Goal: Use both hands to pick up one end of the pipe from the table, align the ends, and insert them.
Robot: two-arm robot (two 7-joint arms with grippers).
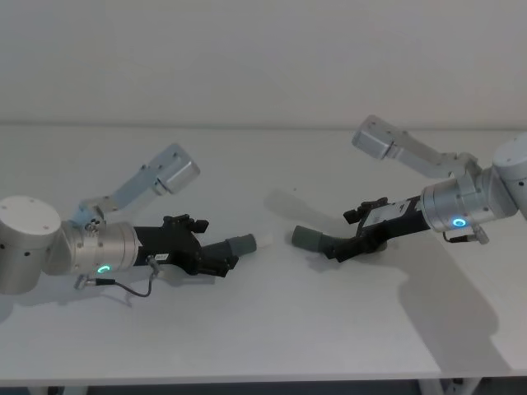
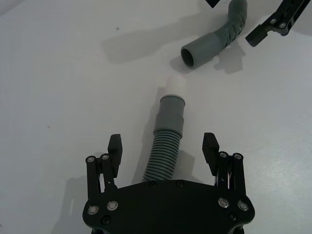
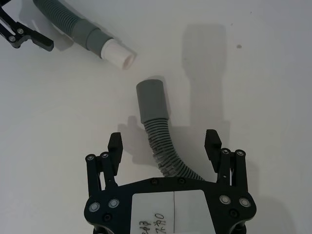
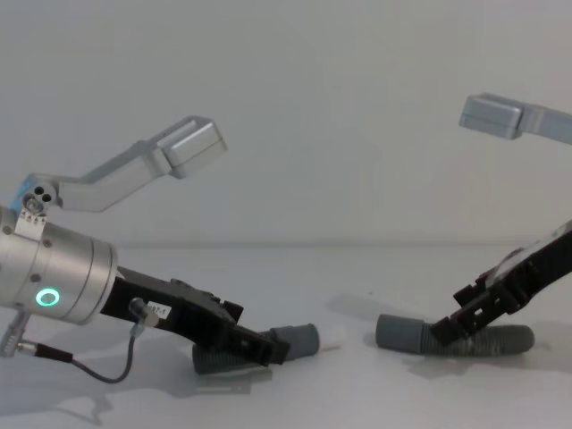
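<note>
- On the head camera I see the plain white table (image 1: 263, 337). Both pipe parts lie on it near the middle, with a small gap between them.
- The straight piece (image 1: 239, 246) is at about 7 o'clock from the middle of that view. It is dark grey and ribbed. It ends in a smooth grey collar (image 2: 172, 109) and then a small white tip (image 2: 175, 84). The tip points toward 3 o'clock.
- The curved piece (image 1: 333, 245) is at about 4 o'clock. It is grey and ribbed too, with a bend in it. It ends in a smooth grey cuff (image 1: 309, 239) with a round open mouth.
- The mouth faces 9 o'clock, toward the white tip. The two ends do not touch and are not quite in one line.
- My left gripper (image 2: 163, 145) reaches in from 9 o'clock, low over the table. Its claw is spread wide, with one finger on each side of the straight piece's ribbed part. The fingers (image 2: 115, 148) do not touch the piece, so the claw holds nothing.
- My right gripper (image 3: 164, 145) reaches in from 3 o'clock. Its claw is spread wide as well. The curved piece's ribbed part runs between its fingers (image 3: 210, 146) with space on both sides, so it holds nothing either.
- On the chest camera both pieces lie flat on the table. The white tip and the cuff face each other near 5 o'clock.
</note>
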